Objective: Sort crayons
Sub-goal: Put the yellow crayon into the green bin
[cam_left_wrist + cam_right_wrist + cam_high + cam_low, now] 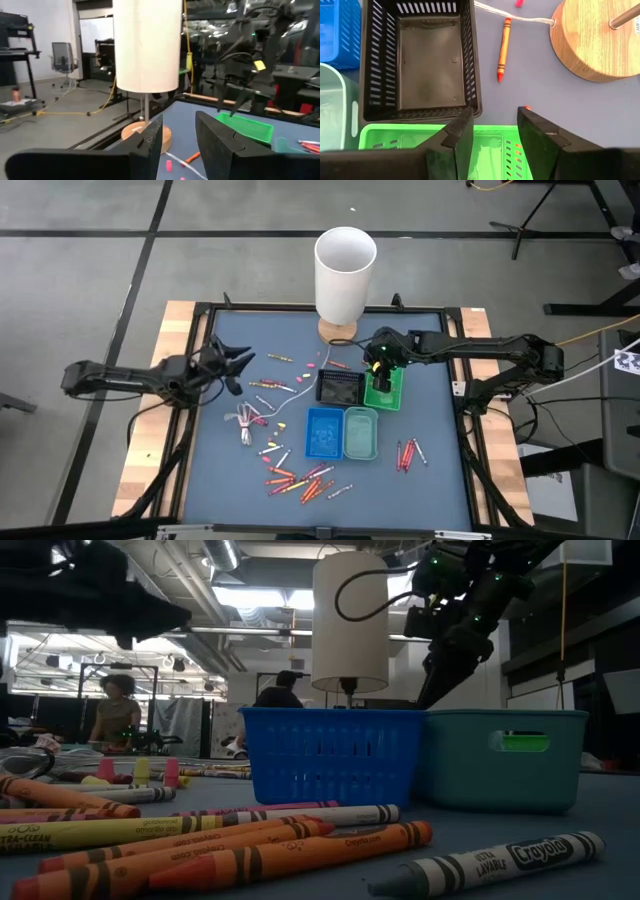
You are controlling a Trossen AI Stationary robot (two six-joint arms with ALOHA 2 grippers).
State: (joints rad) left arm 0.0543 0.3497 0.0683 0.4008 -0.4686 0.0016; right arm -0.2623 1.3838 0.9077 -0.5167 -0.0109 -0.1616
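Overhead and table-level views share the blue tray (322,430) (330,755)

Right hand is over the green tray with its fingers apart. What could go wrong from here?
1. The right hand hangs open just above the green tray, which abuts the black tray; descending, a finger may catch a rim and shove both.
2. The lamp base and its cord lie close by; a swing toward the orange crayon could snag them.
3. The left hand moves open at the left, near loose crayons.

Blue-grey table (430,480), scattered crayons (300,480), four small trays (345,420), lamp (345,275), cord (250,418)
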